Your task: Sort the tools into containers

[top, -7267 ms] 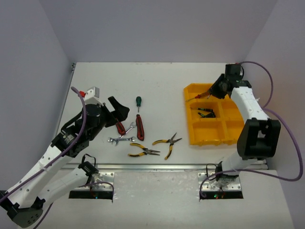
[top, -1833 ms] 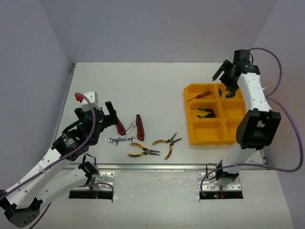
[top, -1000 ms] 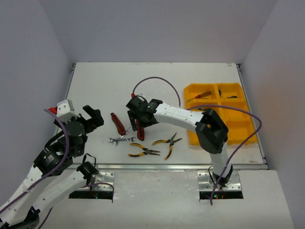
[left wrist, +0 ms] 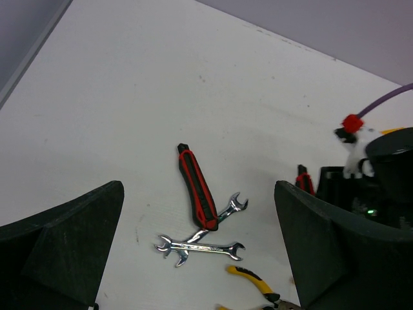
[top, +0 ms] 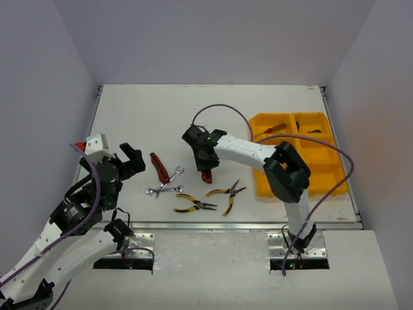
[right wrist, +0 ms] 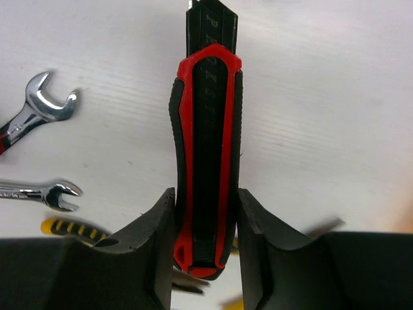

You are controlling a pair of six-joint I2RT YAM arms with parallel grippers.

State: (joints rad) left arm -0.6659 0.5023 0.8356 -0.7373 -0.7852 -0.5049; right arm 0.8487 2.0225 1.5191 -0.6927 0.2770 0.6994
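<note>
My right gripper (top: 205, 163) is shut on a red-and-black cutter (right wrist: 205, 148), its fingers (right wrist: 151, 245) pressed against both sides of the handle; the cutter's red end (top: 206, 175) pokes out below the gripper. A second red cutter (top: 159, 168) (left wrist: 197, 194) lies on the table across two silver wrenches (top: 164, 188) (left wrist: 200, 247). Two yellow-handled pliers (top: 193, 205) (top: 227, 192) lie near the front. The yellow tray (top: 322, 166) stands at the right, with a red-handled screwdriver (top: 270, 130) in a far compartment. My left gripper (top: 132, 158) (left wrist: 200, 258) hangs open left of the tools, holding nothing.
The right arm reaches from its base across the tray's left side to mid-table, with its purple cable (top: 219, 113) looping above. The grey walls close in the table on the left, back and right. The wrenches (right wrist: 42, 103) and a pliers handle (right wrist: 71, 227) lie left of the held cutter.
My right arm swung from the tray to the tools, closed on a red cutter and carried it slightly right. My left arm drew back to the left and stays open.
</note>
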